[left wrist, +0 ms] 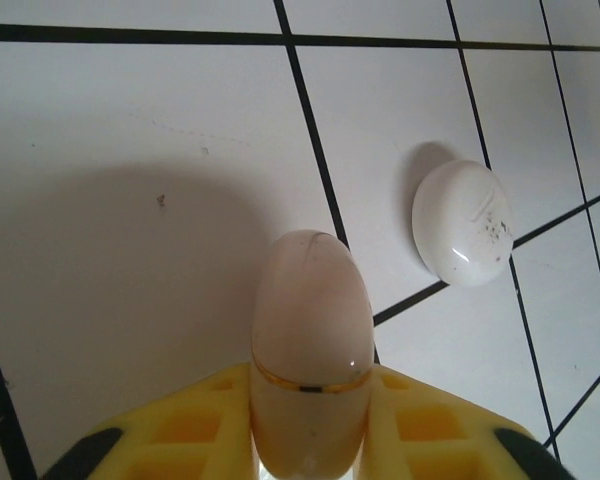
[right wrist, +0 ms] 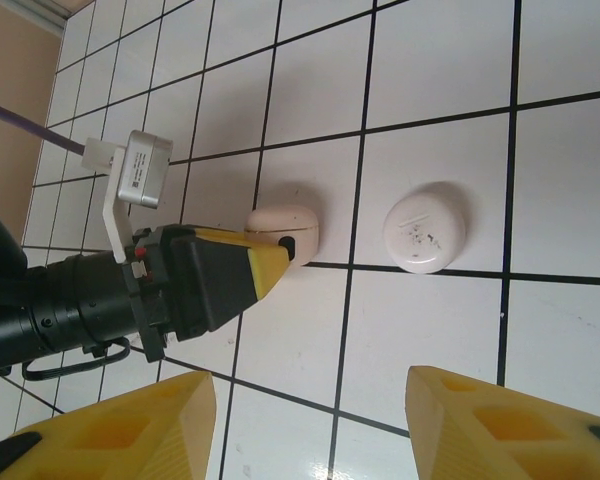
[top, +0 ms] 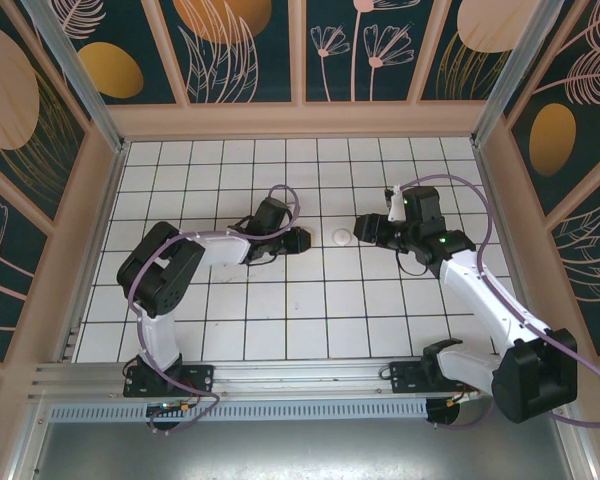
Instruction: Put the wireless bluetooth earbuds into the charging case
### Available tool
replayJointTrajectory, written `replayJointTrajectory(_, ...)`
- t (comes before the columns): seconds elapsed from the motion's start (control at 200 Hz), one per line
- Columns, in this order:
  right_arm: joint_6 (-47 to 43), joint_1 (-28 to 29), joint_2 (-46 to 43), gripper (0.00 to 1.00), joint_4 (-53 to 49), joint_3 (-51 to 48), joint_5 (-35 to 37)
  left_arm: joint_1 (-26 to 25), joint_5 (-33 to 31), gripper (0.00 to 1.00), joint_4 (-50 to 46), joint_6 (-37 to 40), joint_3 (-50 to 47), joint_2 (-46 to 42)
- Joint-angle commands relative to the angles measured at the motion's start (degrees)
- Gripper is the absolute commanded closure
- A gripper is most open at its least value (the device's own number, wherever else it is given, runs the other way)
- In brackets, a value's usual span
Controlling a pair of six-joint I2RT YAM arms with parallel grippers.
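A pale pink, egg-shaped charging case [left wrist: 310, 330] with a thin gold seam, its lid shut, lies on the tiled floor. My left gripper [left wrist: 310, 385] is opening around it, a yellow finger on each side. In the right wrist view the same case [right wrist: 280, 222] peeks out from behind the left gripper's fingertips [right wrist: 265, 262]. My right gripper [right wrist: 310, 425] hangs open above the floor, a tile or so from the case, with nothing between its fingers. From above, the left gripper [top: 298, 240] and right gripper [top: 364, 228] face each other mid-table. The earbuds are out of view.
A white, round, pebble-like object [right wrist: 425, 228] with small dark marks lies on the floor [right wrist: 430, 330] just right of the pink case, also visible from the left wrist [left wrist: 462, 222] and between the two grippers from above [top: 340, 236]. Patterned walls [top: 300, 110] enclose the tiled floor.
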Motion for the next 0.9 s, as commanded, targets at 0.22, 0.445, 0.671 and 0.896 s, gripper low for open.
replayJointTrajectory(0.22,0.0,-0.3,-0.2,0.46,0.3,-0.6,2.6,2.4,-4.5,0.52,-5.9,1.4,1.9,-1.5)
replayJointTrajectory(0.445,-0.2,-0.5,-1.7,0.01,3.6,-2.0,10.4,5.9,-10.1,0.26,-10.2,3.8,-0.5,-9.0)
replayJointTrajectory(0.671,-3.8,-2.5,-4.3,0.01,16.7,-9.8,26.0,12.3,-24.5,0.02,-12.8,8.0,-8.1,-26.1)
replayJointTrajectory(0.896,-9.8,-7.2,-3.8,0.01,30.0,-17.8,32.9,19.6,-42.9,0.01,-2.4,9.0,-23.1,-44.6)
